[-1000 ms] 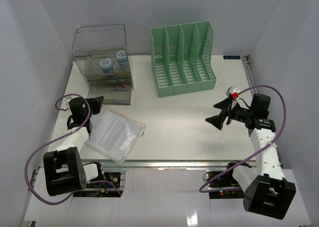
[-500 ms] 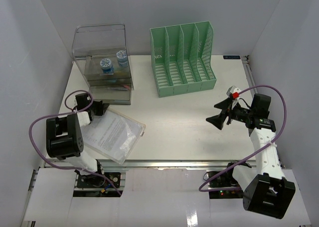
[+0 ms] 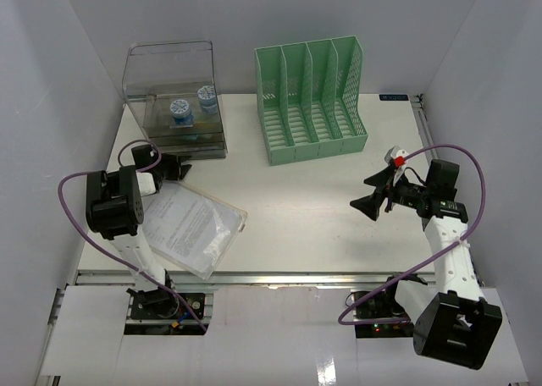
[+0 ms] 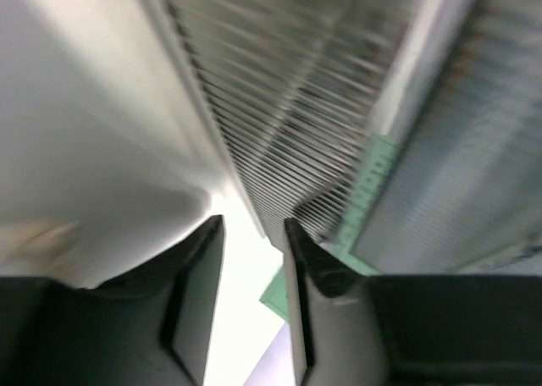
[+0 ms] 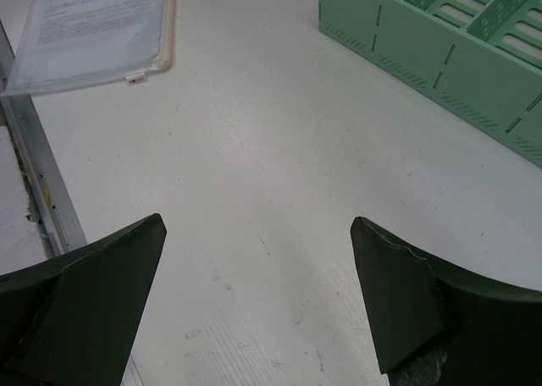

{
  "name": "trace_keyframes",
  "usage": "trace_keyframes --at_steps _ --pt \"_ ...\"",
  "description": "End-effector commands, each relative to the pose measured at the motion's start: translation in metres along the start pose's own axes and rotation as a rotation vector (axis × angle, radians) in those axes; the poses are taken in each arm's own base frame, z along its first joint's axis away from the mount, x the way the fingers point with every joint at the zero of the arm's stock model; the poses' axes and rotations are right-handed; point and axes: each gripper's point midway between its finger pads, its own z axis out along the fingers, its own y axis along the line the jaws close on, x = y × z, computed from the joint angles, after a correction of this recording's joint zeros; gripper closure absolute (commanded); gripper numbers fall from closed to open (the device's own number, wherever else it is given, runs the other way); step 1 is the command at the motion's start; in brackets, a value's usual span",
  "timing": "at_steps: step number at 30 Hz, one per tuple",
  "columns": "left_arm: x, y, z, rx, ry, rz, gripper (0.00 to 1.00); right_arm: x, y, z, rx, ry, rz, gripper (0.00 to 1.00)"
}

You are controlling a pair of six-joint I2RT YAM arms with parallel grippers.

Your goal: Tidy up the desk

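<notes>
The desk [image 3: 296,200] is a large white tabletop. My left gripper [image 3: 174,168] is at its left side, right in front of the clear drawer box [image 3: 174,98], whose lower drawer still sticks out slightly. In the blurred left wrist view the left gripper [image 4: 252,225] shows a narrow gap between its jaws with nothing in it. A clear sleeve of printed papers [image 3: 190,225] lies just near of that gripper. My right gripper [image 3: 373,193] hovers wide open and empty over bare desk [image 5: 254,149] at the right.
A green slotted file rack [image 3: 309,98] stands at the back centre, and its corner shows in the right wrist view [image 5: 440,39]. The paper sleeve [image 5: 93,22] lies against the metal rail [image 5: 38,174] along the near edge [image 3: 279,278]. White walls enclose the desk.
My left gripper has moved from over the paper sleeve toward the drawer box. The lower drawer that stuck out now sticks out only slightly. The left jaws have parted. The right arm has not moved.
</notes>
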Motion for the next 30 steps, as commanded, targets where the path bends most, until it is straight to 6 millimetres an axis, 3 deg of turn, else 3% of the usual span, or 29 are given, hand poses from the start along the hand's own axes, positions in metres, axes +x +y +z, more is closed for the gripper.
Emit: trace_keyframes --at_steps 1,10,15,21,23,25,26,30 --pt "-0.010 -0.043 0.002 0.115 -0.004 0.022 0.53 -0.001 -0.004 0.000 0.007 -0.006 -0.017 0.04" --pt "-0.021 -0.050 0.011 0.147 0.013 0.031 0.49 0.002 -0.008 0.000 0.018 0.001 -0.007 0.04" --pt "-0.011 -0.048 -0.006 0.189 0.022 0.077 0.48 0.002 -0.009 -0.002 0.024 0.000 -0.008 0.04" --pt "-0.003 -0.061 -0.049 0.256 0.019 0.243 0.43 0.001 -0.008 -0.001 0.010 -0.004 0.004 0.04" --pt "0.000 -0.060 -0.067 0.235 -0.006 0.318 0.35 0.000 -0.006 -0.002 0.009 -0.007 -0.004 0.04" --pt "0.001 -0.062 -0.093 0.235 -0.065 0.386 0.07 0.001 -0.006 -0.002 0.013 -0.007 -0.009 0.04" --pt "0.000 -0.061 -0.104 0.225 -0.093 0.404 0.02 0.002 -0.005 -0.002 0.009 -0.006 -0.006 0.04" --pt "0.003 -0.054 -0.150 0.209 -0.187 0.440 0.02 0.005 -0.001 0.000 -0.027 -0.005 0.026 0.04"
